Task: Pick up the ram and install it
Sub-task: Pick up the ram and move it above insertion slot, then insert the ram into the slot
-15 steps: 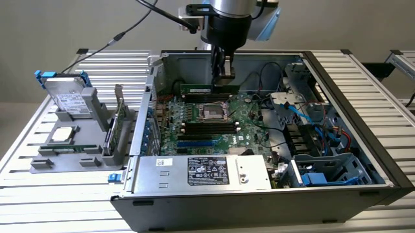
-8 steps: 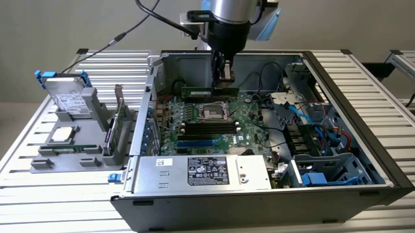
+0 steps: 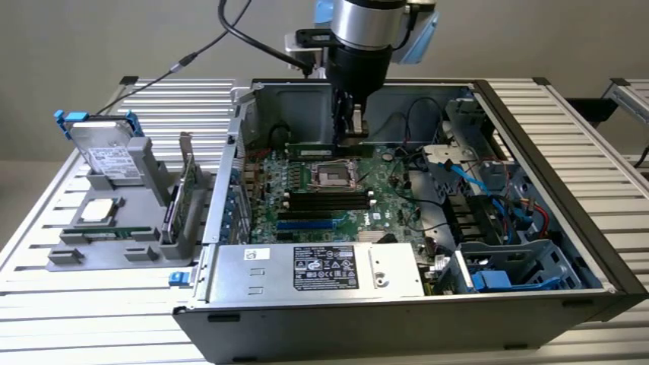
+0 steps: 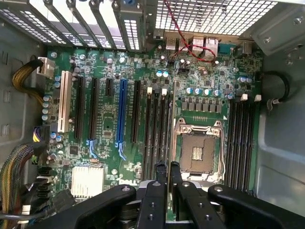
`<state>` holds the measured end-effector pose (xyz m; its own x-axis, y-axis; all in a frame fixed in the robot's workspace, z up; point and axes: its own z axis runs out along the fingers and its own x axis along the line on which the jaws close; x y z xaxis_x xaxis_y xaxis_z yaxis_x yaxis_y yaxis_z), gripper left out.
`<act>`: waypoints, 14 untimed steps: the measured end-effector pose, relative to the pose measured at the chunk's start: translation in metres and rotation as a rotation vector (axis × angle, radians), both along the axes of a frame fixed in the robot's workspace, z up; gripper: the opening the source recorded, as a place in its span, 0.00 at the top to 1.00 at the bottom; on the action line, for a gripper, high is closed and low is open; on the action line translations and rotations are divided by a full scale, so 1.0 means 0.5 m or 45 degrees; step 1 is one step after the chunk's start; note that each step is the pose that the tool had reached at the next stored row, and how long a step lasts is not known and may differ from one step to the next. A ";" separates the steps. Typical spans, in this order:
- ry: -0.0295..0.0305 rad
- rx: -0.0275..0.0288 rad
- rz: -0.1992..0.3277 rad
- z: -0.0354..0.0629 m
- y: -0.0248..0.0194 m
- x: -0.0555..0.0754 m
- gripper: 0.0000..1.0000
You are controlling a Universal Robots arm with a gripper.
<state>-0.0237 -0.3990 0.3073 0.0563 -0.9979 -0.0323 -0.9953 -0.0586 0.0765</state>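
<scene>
Exterior view: my claw [image 3: 350, 135] is clamped on the ram [image 3: 324, 149], which hangs level above the motherboard [image 3: 345, 217], on the far side of the CPU socket [image 3: 333, 175] inside the open case [image 3: 406, 327]. Wrist view: the claw [image 4: 167, 168] pinches the ram [image 4: 172, 124] edge-on, its line running beside the memory slots [image 4: 156, 129] near the socket, not clearly over one. Risk, as I judge it: if the edge lands off-slot or the stick tilts in my narrow pinch, pushing down would jam or bend it.
</scene>
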 end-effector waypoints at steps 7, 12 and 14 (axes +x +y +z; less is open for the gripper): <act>-0.0027 -0.0002 0.003 -0.017 0.0009 0.003 0.86; 0.0169 -0.0001 0.003 -0.017 0.0008 0.003 0.86; 0.0178 0.0000 0.003 -0.017 0.0008 0.003 0.86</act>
<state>-0.0221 -0.3986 0.2986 0.0583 -0.9977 -0.0330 -0.9940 -0.0611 0.0904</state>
